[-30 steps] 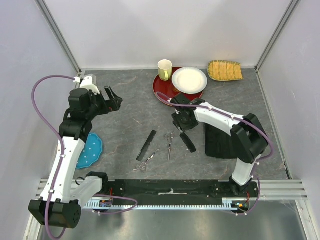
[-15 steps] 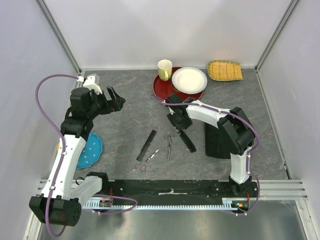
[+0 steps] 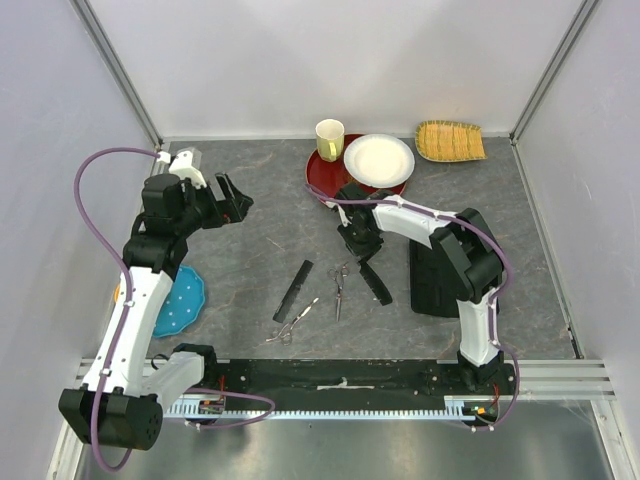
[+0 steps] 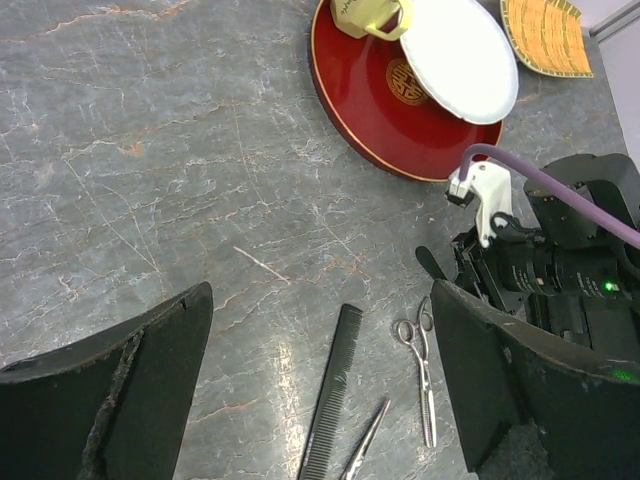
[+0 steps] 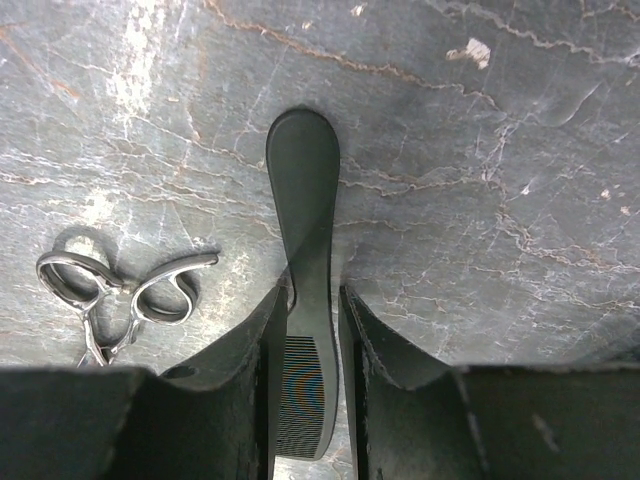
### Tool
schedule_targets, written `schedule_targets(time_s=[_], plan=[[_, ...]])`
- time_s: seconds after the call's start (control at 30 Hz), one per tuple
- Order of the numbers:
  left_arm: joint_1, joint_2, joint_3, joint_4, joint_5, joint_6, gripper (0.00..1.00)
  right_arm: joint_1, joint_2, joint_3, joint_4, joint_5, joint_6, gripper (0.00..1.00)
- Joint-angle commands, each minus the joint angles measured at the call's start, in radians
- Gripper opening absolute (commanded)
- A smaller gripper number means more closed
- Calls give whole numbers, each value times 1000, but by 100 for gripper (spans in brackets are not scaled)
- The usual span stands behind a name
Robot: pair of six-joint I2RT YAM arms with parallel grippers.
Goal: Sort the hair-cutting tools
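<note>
The thicker black comb lies on the grey table, and its rounded handle points away in the right wrist view. My right gripper is low over it, its jaws closed in on both sides of the comb's neck. A long flat black comb lies left of it. One pair of silver scissors lies between the combs; a second pair is nearer the front. My left gripper hovers open, high at the left, holding nothing.
A black rectangular case lies right of the tools. At the back stand a red tray with a white plate and a yellow cup, and a woven yellow dish. A blue plate sits at the left.
My right gripper has shifted slightly left and down over the thicker comb, and its jaws have narrowed around it. The left gripper has edged a little to the right.
</note>
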Motion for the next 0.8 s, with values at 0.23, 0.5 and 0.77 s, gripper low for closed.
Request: schedule_targets(time_s=[0.23, 0.5, 0.77], plan=[[4, 13, 2, 41, 39, 16, 95, -14, 93, 30, -52, -40, 19, 35], [2, 21, 0, 41, 60, 11, 95, -14, 111, 20, -48, -71, 39, 28], [2, 32, -17, 47, 110, -11, 95, -2, 103, 20, -39, -49, 43, 15]])
